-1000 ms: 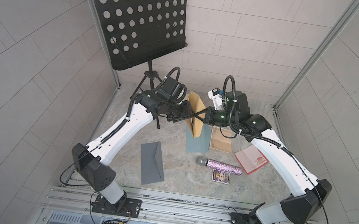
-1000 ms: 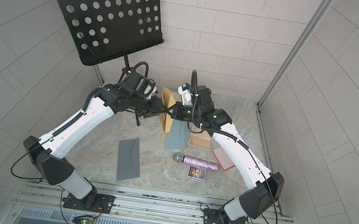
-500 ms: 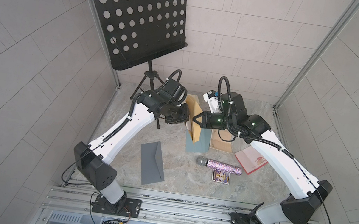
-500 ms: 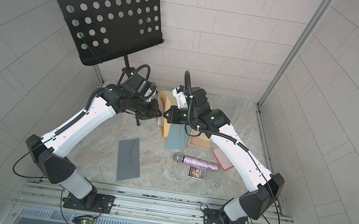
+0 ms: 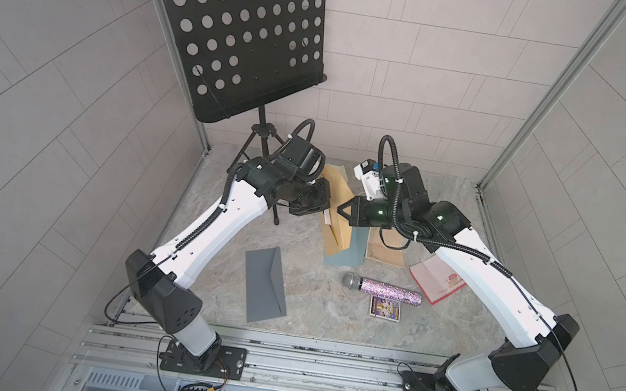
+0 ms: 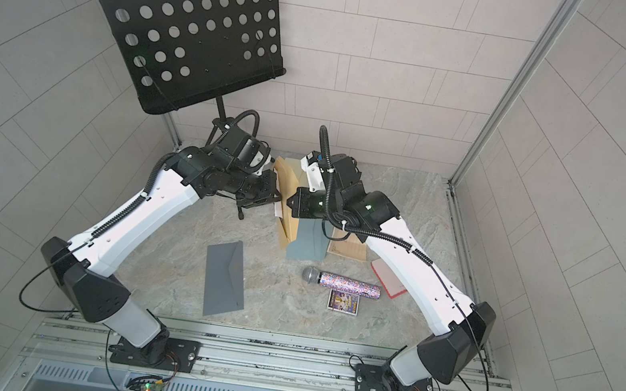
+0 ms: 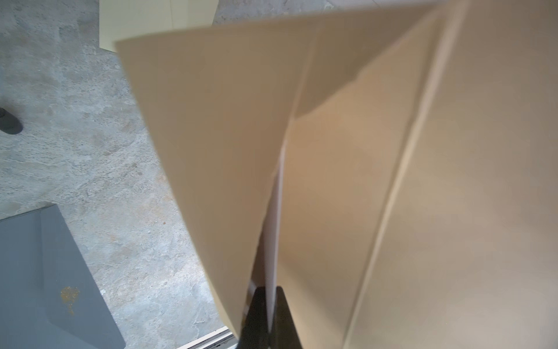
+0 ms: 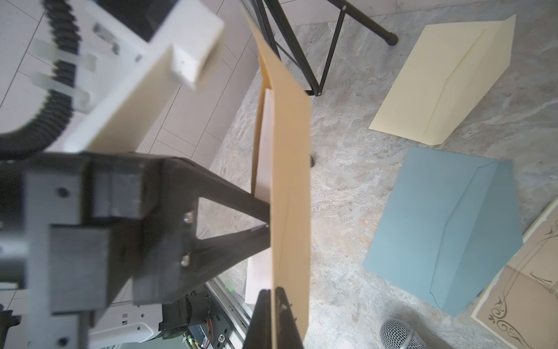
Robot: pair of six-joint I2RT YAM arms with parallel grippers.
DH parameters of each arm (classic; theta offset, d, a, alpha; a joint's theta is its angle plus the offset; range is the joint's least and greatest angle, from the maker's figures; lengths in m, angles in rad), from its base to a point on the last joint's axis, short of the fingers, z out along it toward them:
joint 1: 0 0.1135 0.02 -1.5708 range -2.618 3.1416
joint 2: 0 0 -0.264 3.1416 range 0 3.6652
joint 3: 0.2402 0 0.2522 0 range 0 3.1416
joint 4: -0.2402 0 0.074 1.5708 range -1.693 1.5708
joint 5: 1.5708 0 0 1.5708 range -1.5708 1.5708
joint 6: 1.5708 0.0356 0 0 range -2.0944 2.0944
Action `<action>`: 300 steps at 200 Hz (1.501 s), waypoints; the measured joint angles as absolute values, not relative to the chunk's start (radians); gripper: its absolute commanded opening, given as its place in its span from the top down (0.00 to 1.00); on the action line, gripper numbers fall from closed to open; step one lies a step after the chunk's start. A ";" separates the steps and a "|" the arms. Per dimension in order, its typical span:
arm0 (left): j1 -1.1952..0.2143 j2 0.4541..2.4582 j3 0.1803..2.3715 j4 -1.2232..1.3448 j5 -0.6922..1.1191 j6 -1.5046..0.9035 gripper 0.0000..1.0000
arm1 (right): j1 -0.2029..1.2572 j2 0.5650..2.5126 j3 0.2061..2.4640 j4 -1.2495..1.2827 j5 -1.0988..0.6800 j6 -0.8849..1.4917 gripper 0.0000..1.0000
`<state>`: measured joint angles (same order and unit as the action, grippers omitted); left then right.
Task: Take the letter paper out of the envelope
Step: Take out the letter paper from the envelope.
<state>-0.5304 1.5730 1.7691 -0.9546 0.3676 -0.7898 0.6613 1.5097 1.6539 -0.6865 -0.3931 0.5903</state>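
Observation:
A tan envelope (image 5: pixel 338 204) hangs on edge in the air above the middle of the table, seen in both top views (image 6: pixel 288 195). My right gripper (image 8: pixel 273 314) is shut on one edge of the envelope (image 8: pixel 290 181). A white letter paper (image 8: pixel 264 142) sticks out of the envelope's open side. My left gripper (image 7: pixel 270 317) is shut on the edge of this letter paper (image 7: pixel 274 235), beside the raised envelope flap (image 7: pixel 211 121). In both top views the two grippers meet at the envelope, left gripper (image 5: pixel 323 211) and right gripper (image 5: pixel 344 209).
On the table lie a grey envelope (image 5: pixel 266 284), a blue envelope (image 5: pixel 349 250), a cream envelope (image 8: pixel 447 78), an ornate brown sheet (image 5: pixel 385 249), a red booklet (image 5: pixel 437 280), a glittery microphone (image 5: pixel 381 289) and a small card (image 5: pixel 385 309). A black music stand (image 5: pixel 242 39) rises at the back left.
My left gripper has closed on the white paper at the envelope's mouth. The right arm has shifted the envelope slightly to the left, toward the left gripper.

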 measured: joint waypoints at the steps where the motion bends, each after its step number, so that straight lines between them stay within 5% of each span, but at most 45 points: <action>1: -0.530 1.572 1.769 -0.953 0.369 -0.792 1.00 | 0.661 1.510 1.654 -0.686 -0.391 0.590 1.00; 92: -0.528 1.456 1.769 -0.757 0.467 -0.957 1.00 | 0.568 1.515 1.568 -0.691 -0.319 0.584 1.00; 203: -0.439 1.201 1.608 -0.726 0.379 -0.970 1.00 | 0.444 1.517 1.330 -0.455 -0.526 0.725 1.00; 300: -0.439 1.000 1.290 -0.866 0.234 -0.916 1.00 | 0.571 1.859 1.387 -0.282 -0.640 0.764 1.00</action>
